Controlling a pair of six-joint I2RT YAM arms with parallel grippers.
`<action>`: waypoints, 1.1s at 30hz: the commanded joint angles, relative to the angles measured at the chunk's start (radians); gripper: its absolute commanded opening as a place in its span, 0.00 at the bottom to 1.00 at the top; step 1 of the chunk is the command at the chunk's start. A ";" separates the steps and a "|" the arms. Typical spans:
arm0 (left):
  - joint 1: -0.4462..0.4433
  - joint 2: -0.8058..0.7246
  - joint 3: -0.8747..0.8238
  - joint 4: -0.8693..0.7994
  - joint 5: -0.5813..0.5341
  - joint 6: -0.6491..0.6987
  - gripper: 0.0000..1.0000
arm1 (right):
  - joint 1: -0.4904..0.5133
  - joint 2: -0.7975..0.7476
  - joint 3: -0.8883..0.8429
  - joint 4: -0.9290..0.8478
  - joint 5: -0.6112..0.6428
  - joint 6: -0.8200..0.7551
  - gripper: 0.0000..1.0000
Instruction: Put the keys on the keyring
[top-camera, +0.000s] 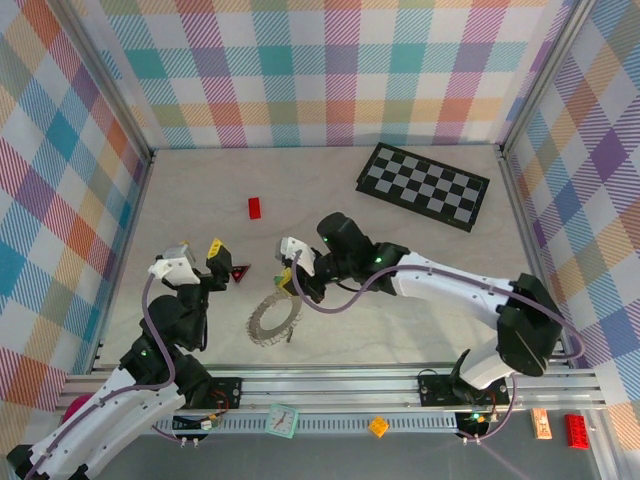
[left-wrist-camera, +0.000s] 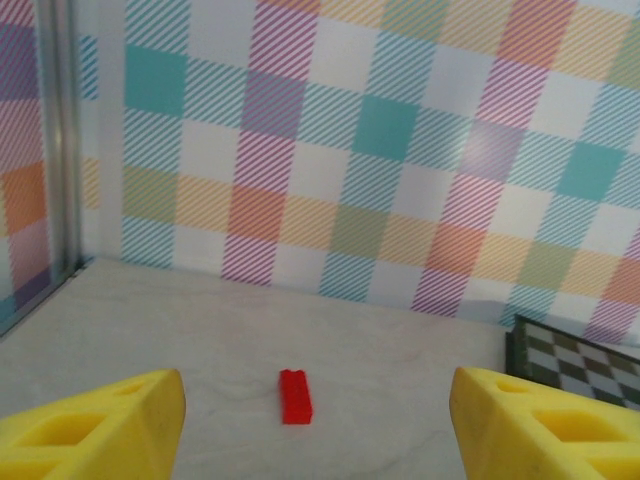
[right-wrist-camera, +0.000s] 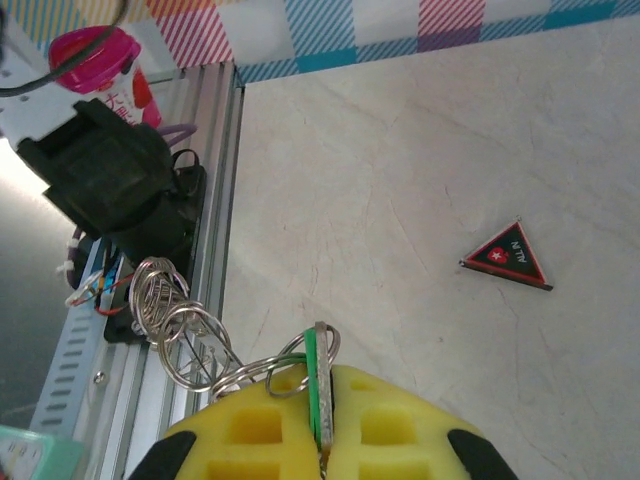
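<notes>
My right gripper (top-camera: 289, 272) is shut on the light green key (right-wrist-camera: 319, 385), which stands edge-on between the yellow pads (right-wrist-camera: 400, 430). Silver loops of the keyring (right-wrist-camera: 168, 318) pass through the key's tip and trail off to the left. From above, the keyring (top-camera: 272, 318) is a jagged silver loop hanging in the air from that gripper. My left gripper (top-camera: 220, 260) hovers to the left of it, open, with nothing between its yellow fingers (left-wrist-camera: 95, 430). I cannot make out the black key.
A red and black triangular tag (top-camera: 240, 272) lies between the two grippers. A small red brick (left-wrist-camera: 295, 396) sits farther back, ahead of the left gripper. The chequered board (top-camera: 424, 185) lies at the back right. Plaid walls enclose the table, and an aluminium rail (top-camera: 330, 385) runs along its near edge.
</notes>
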 joint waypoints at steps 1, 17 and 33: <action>0.019 0.006 0.039 -0.092 -0.072 -0.054 0.71 | -0.041 0.064 0.044 0.039 0.022 0.089 0.00; 0.088 0.162 0.059 -0.127 -0.039 -0.122 0.73 | -0.212 0.238 0.049 -0.283 0.486 -0.334 0.00; 0.120 0.229 -0.005 -0.197 -0.056 -0.166 0.84 | -0.209 0.242 -0.074 -0.328 0.911 -0.591 0.28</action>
